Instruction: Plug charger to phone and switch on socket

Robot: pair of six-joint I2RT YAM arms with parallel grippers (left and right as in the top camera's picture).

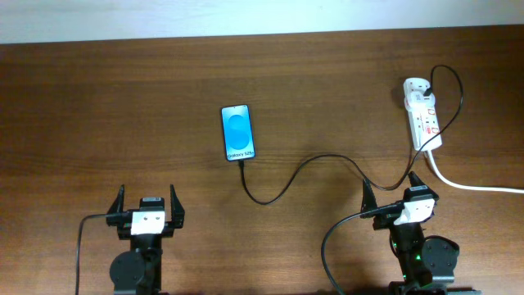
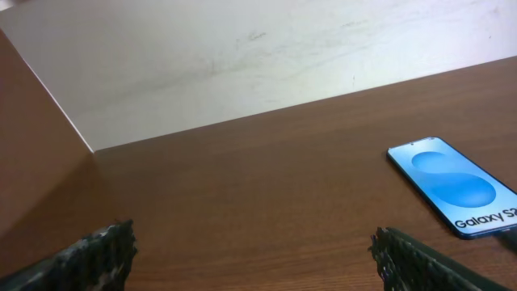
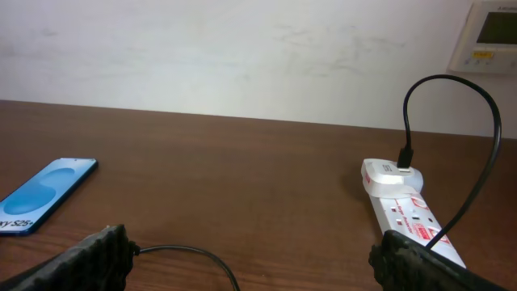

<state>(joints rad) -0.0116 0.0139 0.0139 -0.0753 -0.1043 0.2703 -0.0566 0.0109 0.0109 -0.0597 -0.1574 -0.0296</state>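
Note:
The phone lies flat at the table's middle, blue screen up. It also shows in the left wrist view and the right wrist view. The charger's thin black cable runs from the phone's near edge in curves to the socket, where it loops up and plugs into the far end. Its end meets the phone's near edge. The white socket strip lies at the far right. My left gripper and right gripper are both open and empty, near the front edge.
The socket's thick white cord runs off the right table edge. A stretch of black cable lies just ahead of my right gripper. A white wall stands behind the table, with a wall panel at the right.

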